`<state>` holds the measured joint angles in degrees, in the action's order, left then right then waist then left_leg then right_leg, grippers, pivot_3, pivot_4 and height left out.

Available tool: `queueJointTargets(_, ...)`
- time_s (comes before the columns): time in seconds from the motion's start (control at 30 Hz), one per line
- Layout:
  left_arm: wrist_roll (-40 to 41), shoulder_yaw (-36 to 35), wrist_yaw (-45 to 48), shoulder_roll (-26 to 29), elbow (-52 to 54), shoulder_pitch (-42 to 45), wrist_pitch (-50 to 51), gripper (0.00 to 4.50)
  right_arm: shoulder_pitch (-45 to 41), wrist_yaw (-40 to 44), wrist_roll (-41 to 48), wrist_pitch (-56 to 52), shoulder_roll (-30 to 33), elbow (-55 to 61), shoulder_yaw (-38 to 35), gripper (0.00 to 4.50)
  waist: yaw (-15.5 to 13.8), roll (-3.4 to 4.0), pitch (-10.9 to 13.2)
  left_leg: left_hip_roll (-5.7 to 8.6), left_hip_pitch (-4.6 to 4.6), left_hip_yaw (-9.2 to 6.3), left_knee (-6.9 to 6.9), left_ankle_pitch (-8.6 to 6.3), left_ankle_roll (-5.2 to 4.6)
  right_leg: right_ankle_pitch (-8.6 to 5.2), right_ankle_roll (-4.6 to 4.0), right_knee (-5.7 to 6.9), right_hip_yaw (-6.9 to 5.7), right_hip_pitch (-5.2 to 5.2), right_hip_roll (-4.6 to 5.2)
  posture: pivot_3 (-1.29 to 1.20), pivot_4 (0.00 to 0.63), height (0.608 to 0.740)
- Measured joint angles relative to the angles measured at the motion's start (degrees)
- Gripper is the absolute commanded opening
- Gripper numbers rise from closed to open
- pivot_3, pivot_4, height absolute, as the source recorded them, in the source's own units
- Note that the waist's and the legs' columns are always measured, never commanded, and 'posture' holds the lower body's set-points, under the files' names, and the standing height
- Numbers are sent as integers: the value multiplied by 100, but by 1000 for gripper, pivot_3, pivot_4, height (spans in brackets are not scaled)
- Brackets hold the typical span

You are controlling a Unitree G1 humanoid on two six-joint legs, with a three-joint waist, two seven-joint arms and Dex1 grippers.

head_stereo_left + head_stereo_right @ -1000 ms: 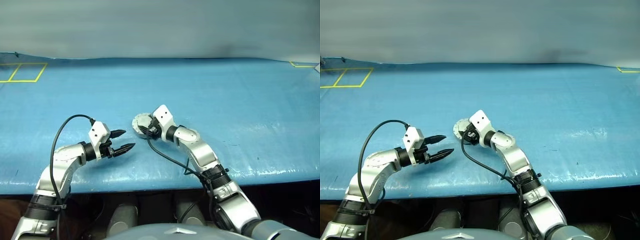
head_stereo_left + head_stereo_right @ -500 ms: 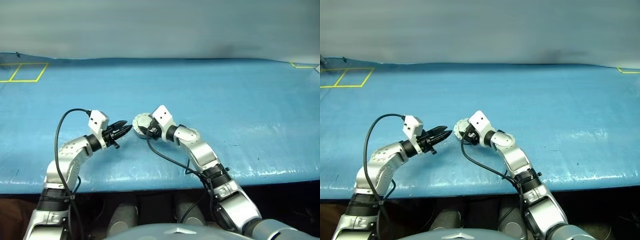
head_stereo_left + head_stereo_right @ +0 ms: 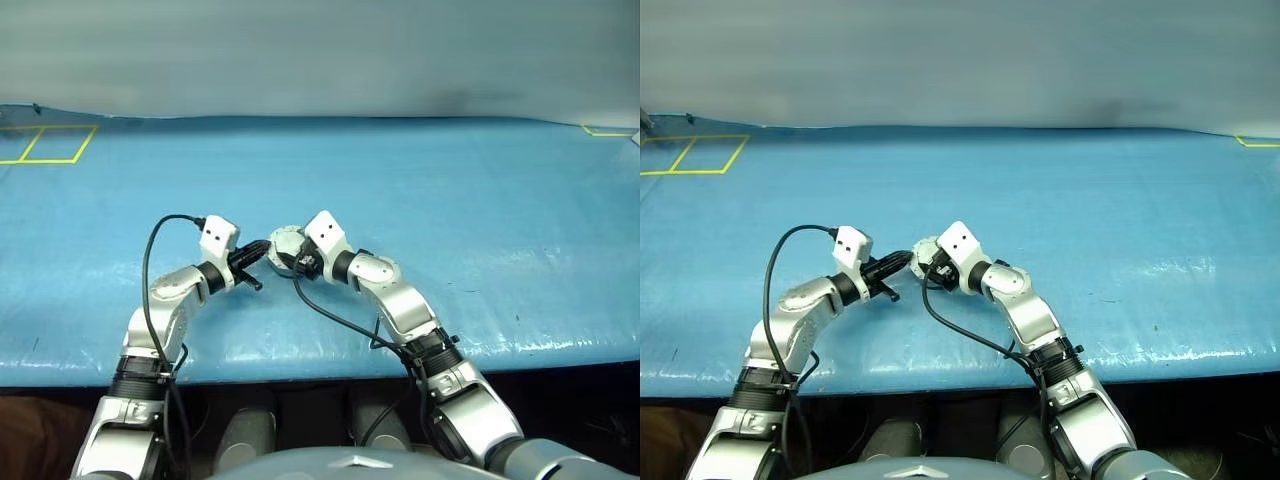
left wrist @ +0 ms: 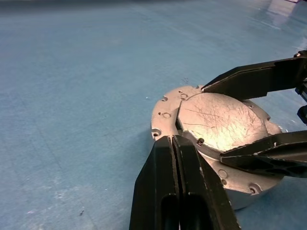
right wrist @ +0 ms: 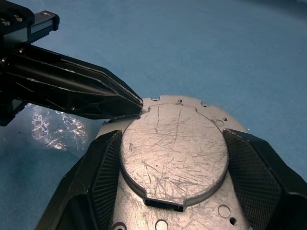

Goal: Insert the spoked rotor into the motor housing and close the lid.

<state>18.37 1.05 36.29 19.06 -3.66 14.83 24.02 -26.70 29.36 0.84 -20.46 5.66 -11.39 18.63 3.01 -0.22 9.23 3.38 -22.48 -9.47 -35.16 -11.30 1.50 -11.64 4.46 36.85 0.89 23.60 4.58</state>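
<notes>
Closed motor housing (image 5: 192, 211), a round, scratched silver-grey casing with its plain lid (image 5: 175, 152) on top, lies on the blue mat (image 3: 480, 200) well back from its front edge. The right gripper (image 5: 175, 158) clamps the lid's sides; the left gripper (image 4: 171, 140), fingers together, touches the rim. Open mat surrounds both.

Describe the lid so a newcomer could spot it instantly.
On the blue table, well back from its front edge, both arms meet at a round silver-grey motor housing. The lid is the scratched plain metal disc lying closed on top, between the right gripper fingers, with the shut left gripper tip at its edge.
</notes>
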Motion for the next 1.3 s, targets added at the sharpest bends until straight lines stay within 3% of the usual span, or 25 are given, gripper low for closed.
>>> queueJointTargets(0.5, -118, 126, 55, 21, 16, 140, 305, 39, 87, -88, 7, -206, 46, 233, -44, 3004, -77, 1, -1, 0, 0, 0, 1, 0, 1, -1, -1, -2, 0, -1, 0, 0, 150, 740)
queueJointTargets(0.53, -117, 126, 62, 21, 20, 140, 307, 0, 94, -72, 26, -269, 50, 275, -60, 3737, -84, 1, -1, 1, -1, 0, 1, 0, 1, -1, -1, -2, 0, -1, 0, 0, 150, 740)
queueJointTargets(0.63, -85, 122, 125, 23, 39, 138, 316, 0, 129, 27, 69, -369, 81, 398, -57, 4487, -93, 0, -1, 2, -3, -1, 1, 0, 1, -1, -1, -5, 0, -1, 2, 0, 150, 740)
queueJointTargets(0.87, 33, 88, 269, 20, 118, 45, 297, 0, 441, 164, 410, -369, 93, 1006, -258, 4487, -94, 1, 2, 4, -19, -3, 4, -2, 4, 0, 0, -8, 0, 13, 3, 0, 150, 740)
queueJointTargets(1.07, 73, 119, 401, 0, 136, -10, 260, 0, 481, -171, 1214, -989, -133, 1879, -1131, 4487, -156, 2, 2, 6, -20, -6, 3, -4, 6, -1, -2, -12, -1, 9, 3, 0, 150, 740)
queueJointTargets(1.3, 76, 132, 509, -65, 138, -48, 178, 0, 933, -872, 2143, -2843, -111, 1922, -2436, 4487, -212, 4, 3, 6, -23, -6, 6, -5, 6, -18, -31, -12, -1, 13, 5, 0, 150, 740)
